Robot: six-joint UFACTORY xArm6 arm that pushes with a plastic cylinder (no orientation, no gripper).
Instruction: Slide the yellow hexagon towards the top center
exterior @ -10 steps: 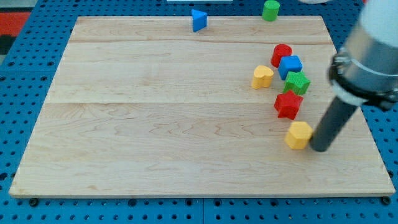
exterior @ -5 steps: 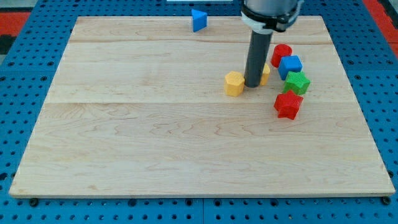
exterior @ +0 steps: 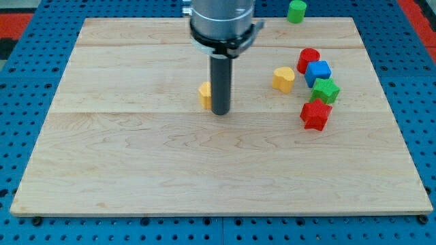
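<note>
The yellow hexagon sits a little above the middle of the tabletop, somewhat nearer the top edge than the bottom edge and roughly midway between the left and right edges. Only a narrow strip of it shows: the dark rod stands in front and hides most of its right side, so its six-sided outline cannot really be made out. My tip rests on the wood at the block's lower right, touching it or just beside it; the rod covers the contact line, so I cannot tell which. There are no jaws on this arm, only the plain rod, so nothing is grasped.

Toward the right edge a cluster of blocks lies well apart from the hexagon. A yellow heart-shaped block is the nearest. Beyond it stand a red cylinder, a blue cube touching it, a green star-like block just below the cube, and a red star lowest.

At the top edge, a green cylinder stands whole in view. The arm's broad body covers the top edge near its centre.
</note>
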